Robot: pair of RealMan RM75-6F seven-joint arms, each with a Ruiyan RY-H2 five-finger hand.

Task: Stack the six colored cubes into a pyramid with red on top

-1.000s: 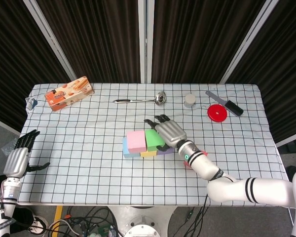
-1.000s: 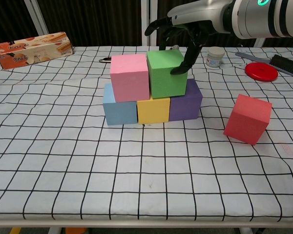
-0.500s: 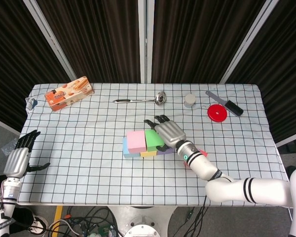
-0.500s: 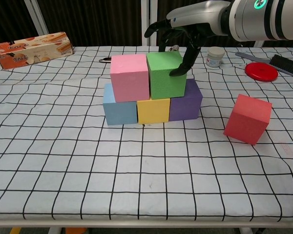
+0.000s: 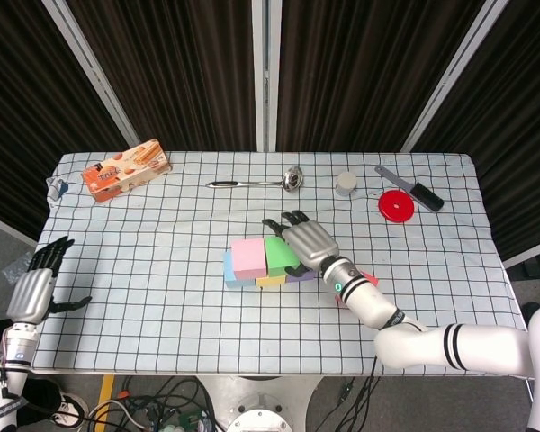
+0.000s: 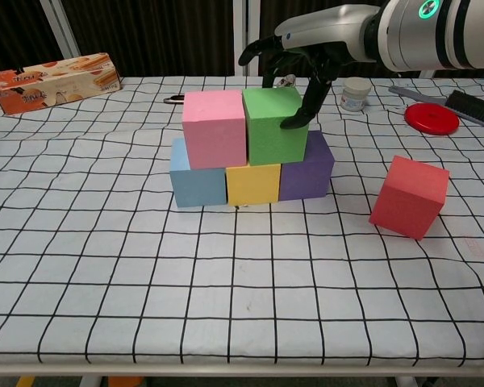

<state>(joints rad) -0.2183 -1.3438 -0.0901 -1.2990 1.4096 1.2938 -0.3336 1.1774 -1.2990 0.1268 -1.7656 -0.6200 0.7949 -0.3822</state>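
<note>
The blue cube (image 6: 197, 181), yellow cube (image 6: 253, 182) and purple cube (image 6: 306, 168) form a row mid-table. The pink cube (image 6: 214, 127) and green cube (image 6: 273, 125) sit side by side on top of them. My right hand (image 6: 302, 56) rests against the green cube, thumb on its right face and the other fingers behind it; from the head view this hand (image 5: 308, 241) covers the cube's right side. The red cube (image 6: 410, 197) sits tilted on the cloth to the right, apart from the stack. My left hand (image 5: 36, 288) hangs open off the table's left edge.
A snack box (image 5: 126, 168) lies at the back left and a ladle (image 5: 261, 182) at the back centre. A white jar (image 6: 356, 93), a red disc (image 6: 432, 118) and a brush (image 6: 468, 105) sit at the back right. My right forearm crosses the table beside the red cube.
The green cube is still beside the pink cube under my right hand. The left hand has not moved.
</note>
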